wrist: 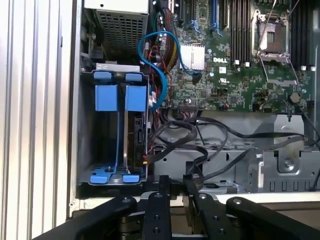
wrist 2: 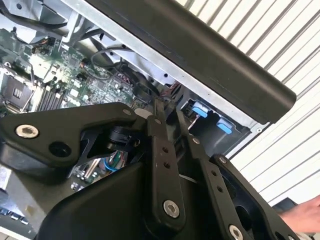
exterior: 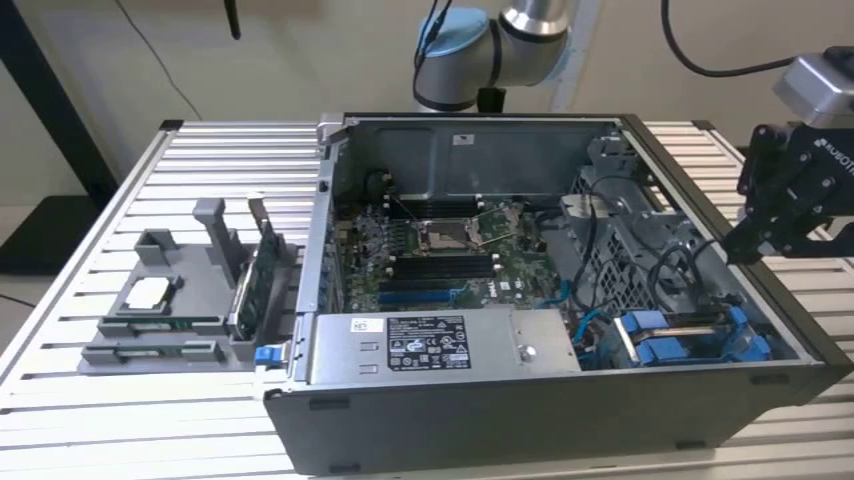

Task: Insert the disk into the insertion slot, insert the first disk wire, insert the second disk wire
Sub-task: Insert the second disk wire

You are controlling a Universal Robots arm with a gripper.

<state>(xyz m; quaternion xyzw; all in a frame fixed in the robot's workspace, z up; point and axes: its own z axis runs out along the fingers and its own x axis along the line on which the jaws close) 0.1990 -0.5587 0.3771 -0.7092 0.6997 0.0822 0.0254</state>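
The gripper hangs at the case's rim above the cage, fingers narrow and empty, since blue carriers already sit in it.

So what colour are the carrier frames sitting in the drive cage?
Bright blue, best seen in the first wrist view: the carrier frames stand side by side in the drive cage.
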